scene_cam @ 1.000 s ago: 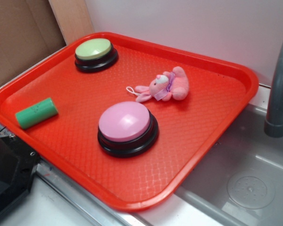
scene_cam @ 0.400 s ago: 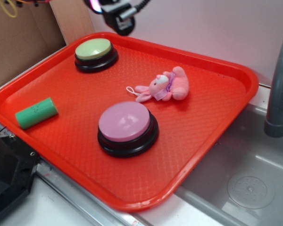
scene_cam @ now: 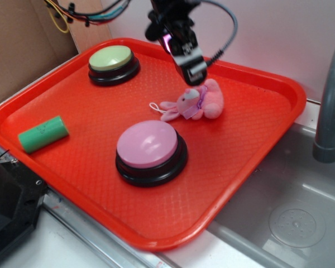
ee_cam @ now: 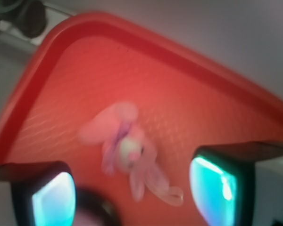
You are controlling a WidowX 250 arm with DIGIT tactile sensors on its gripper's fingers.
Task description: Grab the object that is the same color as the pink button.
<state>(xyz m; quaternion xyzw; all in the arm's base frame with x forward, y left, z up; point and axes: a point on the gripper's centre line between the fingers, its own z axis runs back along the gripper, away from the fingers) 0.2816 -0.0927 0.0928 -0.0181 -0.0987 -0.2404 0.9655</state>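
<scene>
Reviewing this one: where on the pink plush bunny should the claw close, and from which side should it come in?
Probably straight from above, closing across the pink plush bunny at its plump body, the widest soft part. It lies flat on the red tray, so the ears and the string loop are thin and low. The claw hangs open just above it, the bunny between its fingers in the wrist view.

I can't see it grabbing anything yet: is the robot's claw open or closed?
Open. From the wrist camera, the tool's two fingers stand wide apart with the pink bunny lying untouched between them.
</scene>
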